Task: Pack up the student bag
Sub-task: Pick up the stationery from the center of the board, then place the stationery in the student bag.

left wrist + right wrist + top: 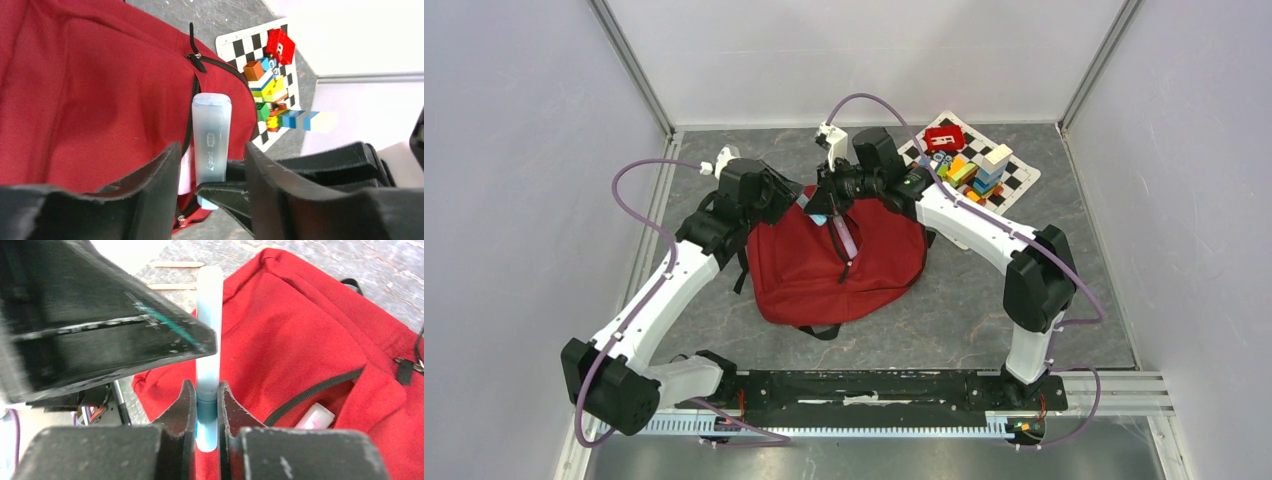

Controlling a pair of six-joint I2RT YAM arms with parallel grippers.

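Observation:
The student bag (824,275), dark red with black zippers, lies flat mid-table. Its zip opening (320,387) gapes, and a pink-white marker (315,417) lies inside. My right gripper (205,385) is shut on the lower end of a translucent blue marker (208,325), holding it over the bag's top edge. In the left wrist view that blue marker (211,135) stands between the fingers of my left gripper (211,147), which is open with a gap on each side. Both grippers meet at the bag's far edge, the left gripper (802,203) beside the right gripper (832,192).
A checkerboard mat (1014,180) at the back right carries several coloured toy blocks (972,172) and a red block (944,137). Two thin wooden sticks (177,264) lie on the table to the left of the bag. White walls enclose the table on three sides.

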